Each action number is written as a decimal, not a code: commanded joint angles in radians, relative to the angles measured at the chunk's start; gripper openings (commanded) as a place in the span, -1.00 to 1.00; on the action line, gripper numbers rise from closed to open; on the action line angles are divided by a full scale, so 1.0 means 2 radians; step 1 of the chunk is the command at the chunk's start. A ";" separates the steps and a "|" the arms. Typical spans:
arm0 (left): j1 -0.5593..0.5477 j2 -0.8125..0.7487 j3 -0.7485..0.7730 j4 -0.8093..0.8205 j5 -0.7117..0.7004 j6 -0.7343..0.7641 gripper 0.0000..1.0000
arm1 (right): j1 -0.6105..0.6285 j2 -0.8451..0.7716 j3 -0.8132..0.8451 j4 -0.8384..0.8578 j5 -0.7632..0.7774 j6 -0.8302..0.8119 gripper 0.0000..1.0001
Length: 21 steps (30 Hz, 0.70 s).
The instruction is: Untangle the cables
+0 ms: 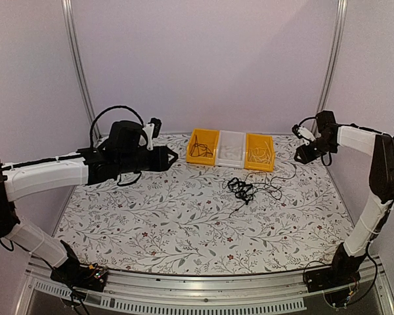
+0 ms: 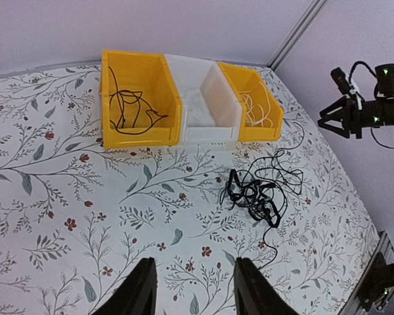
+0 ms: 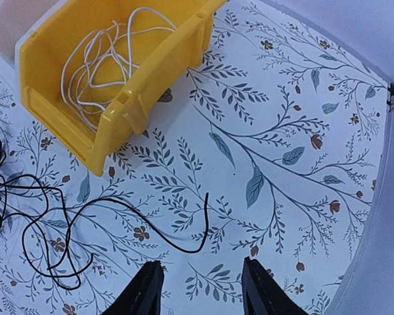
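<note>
Just in front of the white bin (image 1: 231, 148), on the desk (image 1: 151, 216): the cables (image 1: 241, 189) in one black knot, no claw on them.

The clump lies loose, a few strands trailing off to the white bin's right. A black wire sits in the left yellow bin (image 2: 138, 98) against the white bin, and pale wire in the right yellow bin (image 3: 111, 72), so sorting looks partly done. The left claw (image 2: 194, 289) hovers well left of the white bin, the right claw (image 3: 200, 292) to its right above a stray end (image 3: 205, 197). Both are released, fingers apart and gripping nothing, likely poised for another pick.
</note>
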 commanded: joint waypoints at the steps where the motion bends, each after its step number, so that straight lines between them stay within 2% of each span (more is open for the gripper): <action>1: -0.007 0.000 0.016 0.001 0.008 -0.002 -0.13 | 0.000 0.047 0.011 0.002 -0.026 0.016 -0.08; 5: -0.009 -0.007 0.011 -0.003 0.005 -0.012 -0.13 | -0.001 0.085 0.025 0.007 -0.037 0.027 -0.12; 8: -0.010 -0.011 0.012 -0.007 0.002 -0.015 -0.13 | 0.000 0.108 0.038 0.010 -0.048 0.034 -0.28; 10: -0.011 -0.011 0.015 -0.010 0.001 -0.016 -0.13 | -0.012 0.120 0.046 0.012 -0.057 0.039 -0.55; 12: -0.011 -0.009 0.017 -0.010 -0.001 -0.016 -0.14 | -0.019 0.122 0.052 0.007 -0.065 0.044 -0.91; 13: -0.012 -0.008 0.018 -0.009 -0.002 -0.016 -0.14 | -0.020 0.118 0.053 0.002 -0.070 0.044 -1.00; 16: -0.012 0.000 0.019 0.006 -0.001 -0.007 -0.14 | -0.020 0.073 0.055 -0.029 -0.102 0.042 -1.00; 21: -0.018 0.026 0.022 0.066 0.018 0.027 -0.08 | -0.009 -0.056 0.094 -0.100 -0.191 0.039 -1.00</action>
